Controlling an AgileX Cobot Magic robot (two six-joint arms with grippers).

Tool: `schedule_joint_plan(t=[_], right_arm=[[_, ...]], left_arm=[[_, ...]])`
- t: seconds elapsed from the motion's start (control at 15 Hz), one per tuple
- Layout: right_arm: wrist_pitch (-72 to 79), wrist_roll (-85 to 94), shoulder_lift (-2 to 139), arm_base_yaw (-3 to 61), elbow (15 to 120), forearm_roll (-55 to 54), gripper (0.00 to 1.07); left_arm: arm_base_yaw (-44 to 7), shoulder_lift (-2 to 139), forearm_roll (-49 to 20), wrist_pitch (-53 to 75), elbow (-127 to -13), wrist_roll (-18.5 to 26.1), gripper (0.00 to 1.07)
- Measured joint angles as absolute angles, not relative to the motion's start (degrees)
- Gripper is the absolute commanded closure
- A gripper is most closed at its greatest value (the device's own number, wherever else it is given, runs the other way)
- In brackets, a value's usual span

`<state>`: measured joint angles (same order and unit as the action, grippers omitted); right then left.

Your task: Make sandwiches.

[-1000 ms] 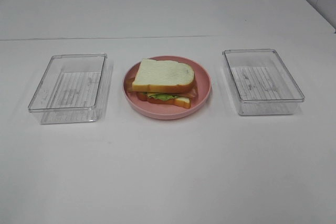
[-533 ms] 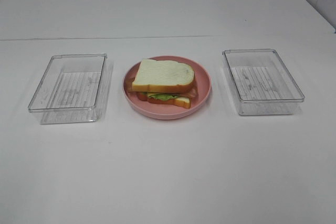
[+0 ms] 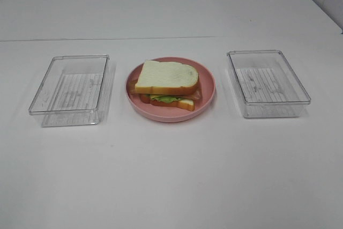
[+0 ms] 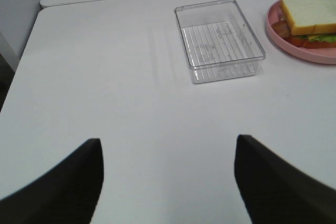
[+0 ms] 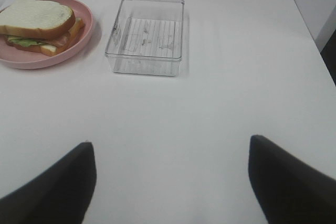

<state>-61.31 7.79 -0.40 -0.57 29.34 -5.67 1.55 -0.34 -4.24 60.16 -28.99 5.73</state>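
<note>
Above the bare white table [image 4: 105,77], the left tool [image 4: 168,182] and right tool [image 5: 170,182] both hang spread wide, holding nothing.

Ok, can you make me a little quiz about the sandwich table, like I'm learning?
1. True or false: the sandwich sits on the pink plate.
2. How many clear trays are there?
3. What is inside the left tray and the right tray? A) bread B) nothing C) lettuce

Key: 1 true. 2 two, one on each side of the plate. 3 B.
</note>
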Motion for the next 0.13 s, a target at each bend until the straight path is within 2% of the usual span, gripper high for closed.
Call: schedule_joint_plan(t=[0.13], right_arm=[[-61.31, 7.79, -0.40, -0.57, 29.34, -5.67, 0.31]], left_arm=[[1.55, -0.34, -4.24, 60.16, -28.99, 5.73, 0.39]])
